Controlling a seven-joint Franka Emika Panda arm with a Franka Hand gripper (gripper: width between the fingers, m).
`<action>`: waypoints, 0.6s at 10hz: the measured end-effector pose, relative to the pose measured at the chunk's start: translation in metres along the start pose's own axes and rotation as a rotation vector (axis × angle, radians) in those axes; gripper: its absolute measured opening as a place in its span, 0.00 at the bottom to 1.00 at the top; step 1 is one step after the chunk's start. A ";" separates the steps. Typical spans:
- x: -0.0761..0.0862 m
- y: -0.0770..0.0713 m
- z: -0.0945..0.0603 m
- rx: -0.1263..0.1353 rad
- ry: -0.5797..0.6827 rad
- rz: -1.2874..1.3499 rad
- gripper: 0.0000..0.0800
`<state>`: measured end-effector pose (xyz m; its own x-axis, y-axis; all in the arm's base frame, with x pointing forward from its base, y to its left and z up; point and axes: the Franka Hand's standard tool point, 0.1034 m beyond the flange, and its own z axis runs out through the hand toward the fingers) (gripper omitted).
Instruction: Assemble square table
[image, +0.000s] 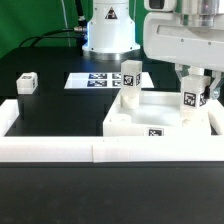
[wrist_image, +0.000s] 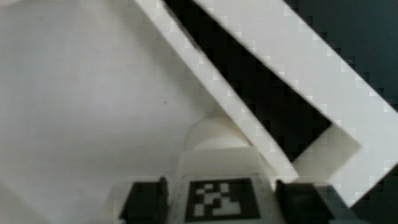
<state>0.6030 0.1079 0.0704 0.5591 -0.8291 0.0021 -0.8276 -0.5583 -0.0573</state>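
The square tabletop (image: 150, 106) is a large white slab with a recessed top and lies at the exterior view's right, a tag on its near edge. One white tagged leg (image: 131, 77) stands upright at its far left corner. My gripper (image: 194, 86) is shut on a second tagged leg (image: 189, 101) and holds it upright at the slab's right side. In the wrist view the leg (wrist_image: 221, 160) sits between my dark fingers (wrist_image: 150, 200) of the gripper (wrist_image: 221, 204), above the slab's white surface (wrist_image: 89, 100). A third leg (image: 27, 83) lies loose at the exterior view's left.
The marker board (image: 97, 80) lies behind the slab. The long low white border wall (image: 60, 150) runs along the front and up the left side. The robot base (image: 108, 30) stands at the back.
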 end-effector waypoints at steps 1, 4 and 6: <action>0.000 -0.006 0.002 0.004 0.003 0.085 0.36; 0.003 -0.018 0.004 0.022 0.008 0.325 0.36; 0.003 -0.027 0.005 0.014 0.000 0.518 0.36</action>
<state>0.6275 0.1210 0.0671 0.0765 -0.9966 -0.0306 -0.9951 -0.0744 -0.0644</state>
